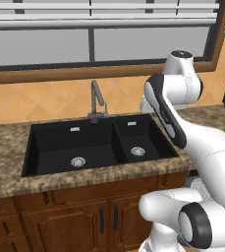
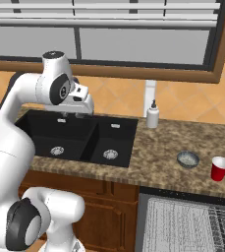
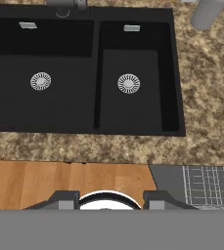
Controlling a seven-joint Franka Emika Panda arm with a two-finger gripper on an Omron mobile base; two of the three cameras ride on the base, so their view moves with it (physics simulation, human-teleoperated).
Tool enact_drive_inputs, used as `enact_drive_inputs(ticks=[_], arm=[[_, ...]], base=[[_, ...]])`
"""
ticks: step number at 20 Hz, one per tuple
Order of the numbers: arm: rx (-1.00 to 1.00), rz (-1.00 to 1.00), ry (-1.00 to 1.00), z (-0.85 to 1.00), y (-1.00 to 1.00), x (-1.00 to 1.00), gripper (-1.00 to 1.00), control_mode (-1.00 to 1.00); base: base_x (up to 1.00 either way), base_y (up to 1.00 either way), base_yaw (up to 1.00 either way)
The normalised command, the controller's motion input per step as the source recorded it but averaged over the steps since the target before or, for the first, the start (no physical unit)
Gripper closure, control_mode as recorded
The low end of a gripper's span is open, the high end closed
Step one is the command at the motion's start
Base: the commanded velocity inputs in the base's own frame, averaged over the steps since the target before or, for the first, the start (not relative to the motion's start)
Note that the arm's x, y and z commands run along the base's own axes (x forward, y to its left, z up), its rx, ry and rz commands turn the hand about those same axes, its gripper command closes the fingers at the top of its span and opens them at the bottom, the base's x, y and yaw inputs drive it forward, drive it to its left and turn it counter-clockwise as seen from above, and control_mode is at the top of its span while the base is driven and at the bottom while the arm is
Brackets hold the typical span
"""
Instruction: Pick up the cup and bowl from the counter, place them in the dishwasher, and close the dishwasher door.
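both base views look forward and down from behind the arm, left and right, sharing the black sink (image 1: 99, 142) and the bench (image 2: 173, 162). the hand view looks nearly straight down on the sink from above, fairly near.

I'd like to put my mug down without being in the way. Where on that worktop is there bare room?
The counter is bare between the black sink and the bowl, in front of the soap bottle. The strip left of the sink is free too. It is crowded at the right end, where bowl and cup stand close together, apart.
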Motion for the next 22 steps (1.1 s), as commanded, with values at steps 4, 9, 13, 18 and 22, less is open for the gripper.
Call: enact_drive_inputs(ticks=[4, 9, 13, 18, 22], arm=[[0.01, 0.00, 0.00, 0.00, 0.00, -0.14, -1.00, -1.00], [0.04, 0.00, 0.00, 0.00, -0.05, -0.28, -1.00, -1.00], [0.08, -0.03, 0.00, 0.00, -0.33, -0.43, -1.00, -1.00], [0.05, -0.13, -0.05, 0.00, -0.35, -0.71, -1.00, -1.00], [0.00, -0.05, -0.10, 0.04, -0.05, -0.44, -1.00, -1.00]], base=[[0.00, 0.00, 0.00], [0.00, 0.00, 0.00], [0.00, 0.00, 0.00], [0.00, 0.00, 0.00], [0.00, 0.00, 0.00]])
